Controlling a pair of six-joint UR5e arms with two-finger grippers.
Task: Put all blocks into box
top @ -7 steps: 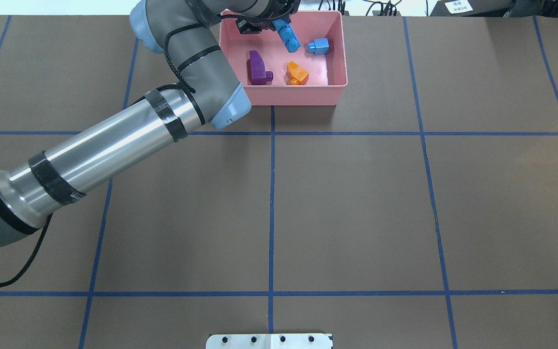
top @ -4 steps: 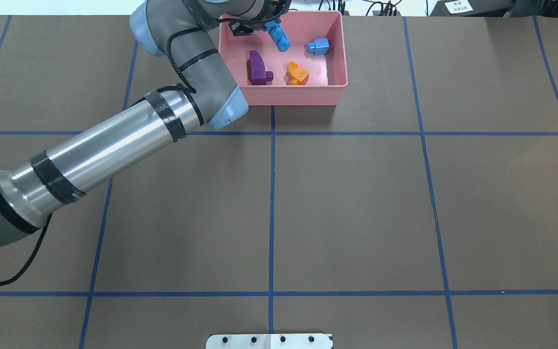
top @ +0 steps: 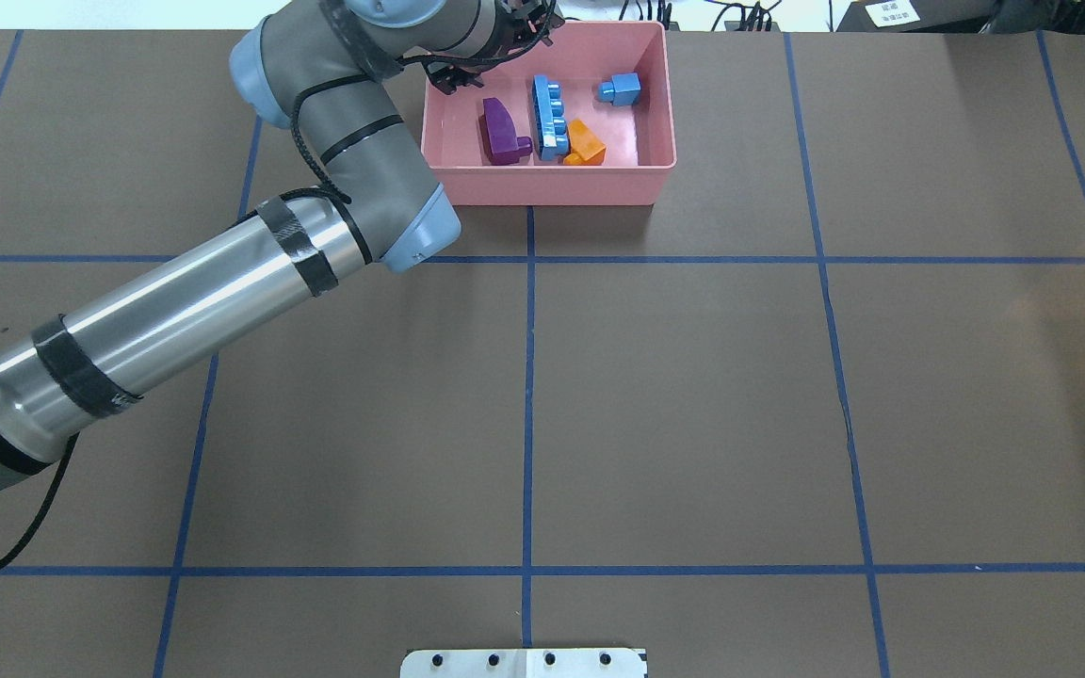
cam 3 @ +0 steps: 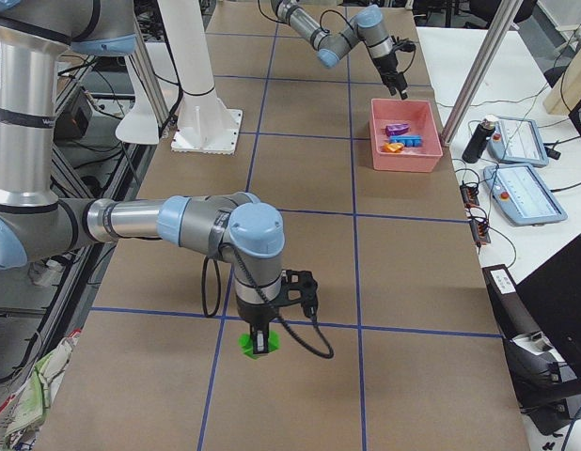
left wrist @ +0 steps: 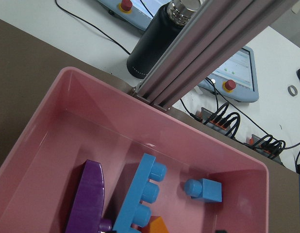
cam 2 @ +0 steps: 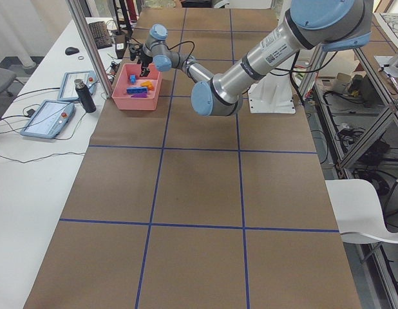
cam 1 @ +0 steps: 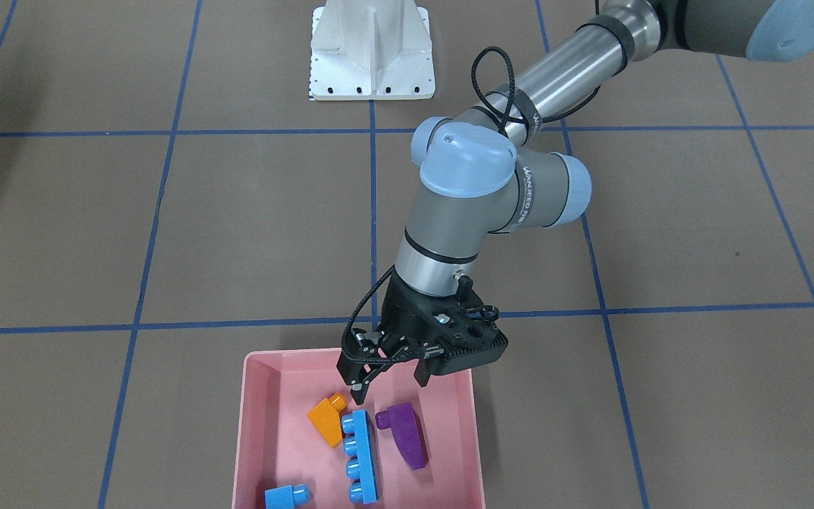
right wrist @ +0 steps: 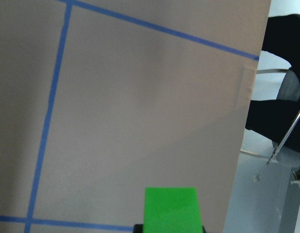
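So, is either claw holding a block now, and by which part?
Left claw: nothing, open over the box. Right claw is holding the green block above the table.

Green brick (right wrist: 170, 208) held above the brown counter (right wrist: 140, 107), close to its edge.
Seen flat-on as a bright green rectangle, studs not discernible, with a dark strip (right wrist: 169, 228) touching its lower side. Blue tape lines (right wrist: 48, 107) crossing the counter farther from that edge, two of them meeting each other. Beyond the edge: pale floor (right wrist: 257, 199), a dark shape (right wrist: 281, 97), a thin metal rod (right wrist: 286, 136).
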